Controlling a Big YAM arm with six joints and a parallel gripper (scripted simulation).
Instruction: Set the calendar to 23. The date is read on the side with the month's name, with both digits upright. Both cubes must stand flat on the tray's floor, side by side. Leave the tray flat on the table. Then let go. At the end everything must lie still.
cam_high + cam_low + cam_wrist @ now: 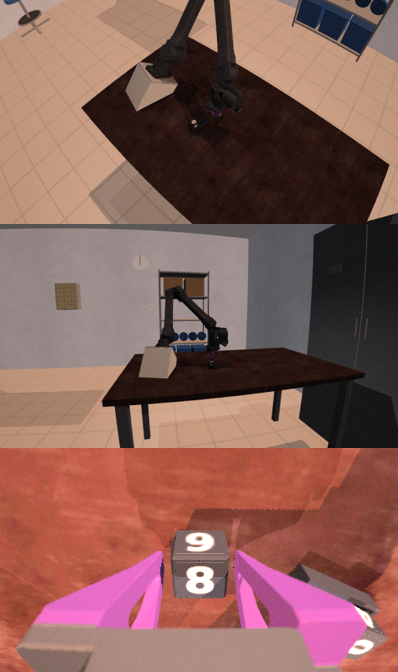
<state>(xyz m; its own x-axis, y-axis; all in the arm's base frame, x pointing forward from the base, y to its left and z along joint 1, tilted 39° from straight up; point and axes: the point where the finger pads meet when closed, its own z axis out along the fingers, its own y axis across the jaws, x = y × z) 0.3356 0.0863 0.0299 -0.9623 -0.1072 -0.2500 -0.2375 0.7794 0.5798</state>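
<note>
— Looking down the wrist view, where is the cube (200,564) sitting relative to the tool (198,579)?

— It is standing on the tabletop (75,513) in the gap between the pink fingers, showing 9 and 8. The tool is standing apart, gripping nothing.

— And the tray (345,598)?

— It is lying just right of the tool, holding the other cube (194,122).

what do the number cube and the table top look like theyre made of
The dark grey cube with white digits 9 and 8 looks like matte painted wood or plastic: flat sheen, bevelled edges, crisp printed numerals. The dark reddish-brown table top looks like stained wood, with a mottled, low-gloss grain.
</note>
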